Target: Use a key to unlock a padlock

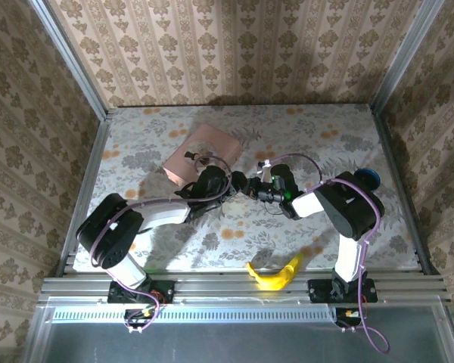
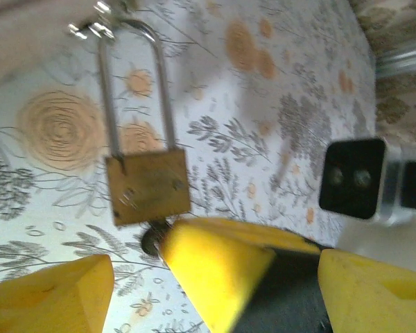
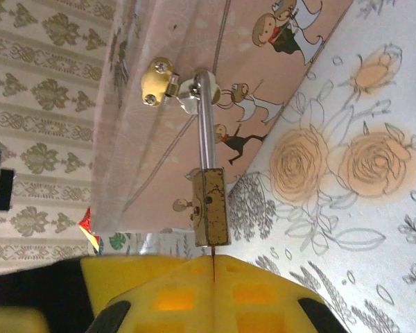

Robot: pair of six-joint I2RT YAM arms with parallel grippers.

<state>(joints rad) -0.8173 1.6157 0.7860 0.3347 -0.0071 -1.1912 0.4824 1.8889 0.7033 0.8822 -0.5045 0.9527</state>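
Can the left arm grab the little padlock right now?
Probably yes. The left gripper is open and the padlock hangs just ahead of it. The right gripper, shut on the key at the padlock's bottom, crowds the space, so it'd be tight.

One padlock, one key, one pink tin, one banana and one blue round thing are counted on the single bench.

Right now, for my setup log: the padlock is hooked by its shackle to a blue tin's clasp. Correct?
No: the tin is pink, not blue, as the right wrist view shows. The padlock is indeed hooked by its shackle to its clasp.
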